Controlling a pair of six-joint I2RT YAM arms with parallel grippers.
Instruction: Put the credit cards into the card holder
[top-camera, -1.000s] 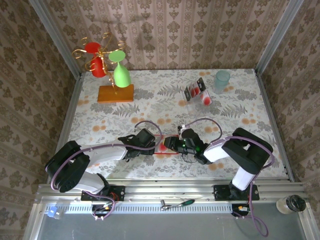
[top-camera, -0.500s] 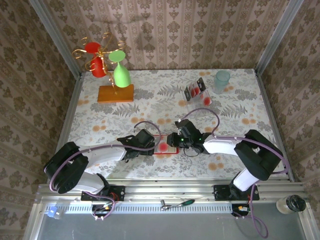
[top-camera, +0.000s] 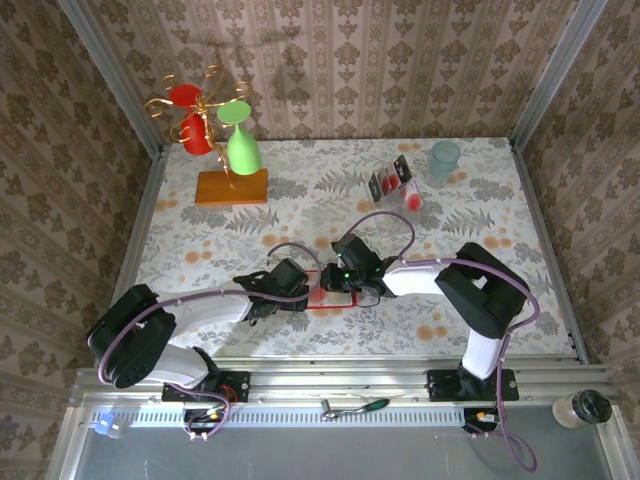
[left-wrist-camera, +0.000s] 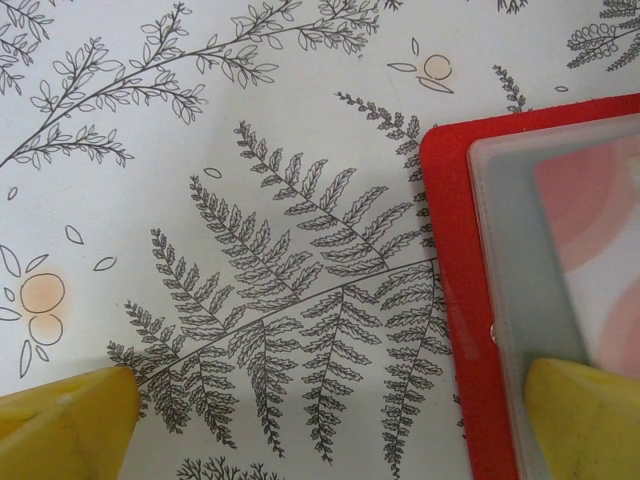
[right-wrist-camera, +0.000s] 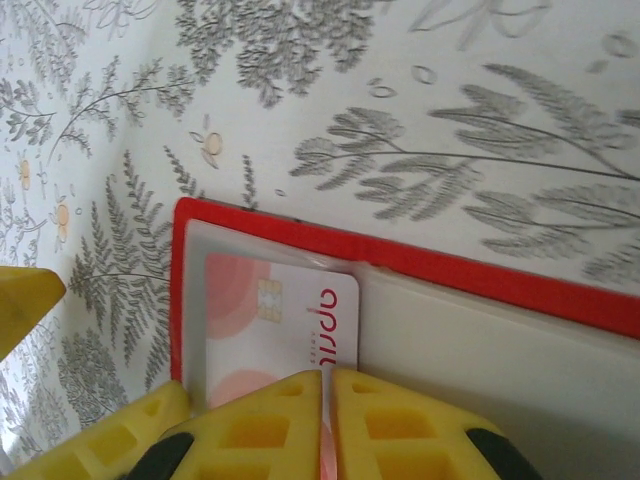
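The red card holder (right-wrist-camera: 450, 270) lies open on the table near the front (top-camera: 335, 305). One credit card (right-wrist-camera: 270, 310), pale with red round marks and a chip, lies flat in its left pale pocket. My right gripper (right-wrist-camera: 327, 375) is shut, its yellow fingertips together over that card's near edge (top-camera: 335, 281). My left gripper (left-wrist-camera: 325, 425) is open wide at the holder's left edge (top-camera: 305, 287). One of its fingers (left-wrist-camera: 585, 420) rests on the pocket and the other sits on the tablecloth. Further credit cards (top-camera: 385, 180) stand at the back.
A clear plastic rack (top-camera: 398, 188) holds those cards at the back right, next to a teal cup (top-camera: 444, 160). At the back left an orange block (top-camera: 231, 187) carries a gold stand with red and green glasses (top-camera: 243, 150).
My right gripper has moved left over the card holder and its fingers have closed together. The left gripper has stayed open at the holder's left edge.
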